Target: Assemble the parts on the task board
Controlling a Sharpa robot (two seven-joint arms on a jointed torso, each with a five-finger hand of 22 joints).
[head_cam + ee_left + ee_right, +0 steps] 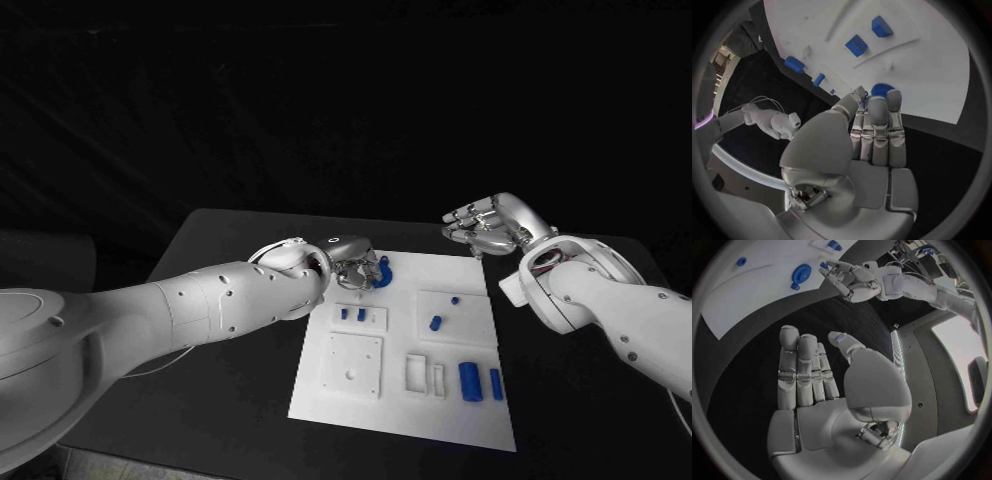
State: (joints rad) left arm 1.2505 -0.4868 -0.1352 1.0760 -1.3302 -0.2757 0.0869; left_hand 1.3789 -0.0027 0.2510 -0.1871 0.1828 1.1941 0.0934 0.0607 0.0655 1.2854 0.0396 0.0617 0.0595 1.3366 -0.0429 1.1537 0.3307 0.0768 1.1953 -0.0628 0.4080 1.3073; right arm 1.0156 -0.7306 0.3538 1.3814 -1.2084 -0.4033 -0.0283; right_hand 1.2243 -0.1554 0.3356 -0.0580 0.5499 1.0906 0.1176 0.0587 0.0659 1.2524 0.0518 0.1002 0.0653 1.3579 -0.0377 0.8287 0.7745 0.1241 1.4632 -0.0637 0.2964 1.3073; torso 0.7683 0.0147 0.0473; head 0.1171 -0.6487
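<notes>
The white task board (433, 410) lies in the middle of the black table. A round blue part (382, 271) sits at its far left corner. My left hand (351, 260) is right beside it with closed fingers, the fingertips (877, 102) covering the part's near edge (881, 90); I cannot tell whether they touch it or whether the hand holds it. My right hand (488, 226) is raised over the table past the board's far right corner, fingers apart and palm (826, 410) empty. The right wrist view shows the left hand (848, 280) next to the round part (801, 274).
Two small blue parts (352, 314) stand in a left-hand block, two more (436, 322) on the right-hand plate, and two longer blue pieces (469, 380) lie near the board's right edge. Bare black table (216, 400) surrounds the board.
</notes>
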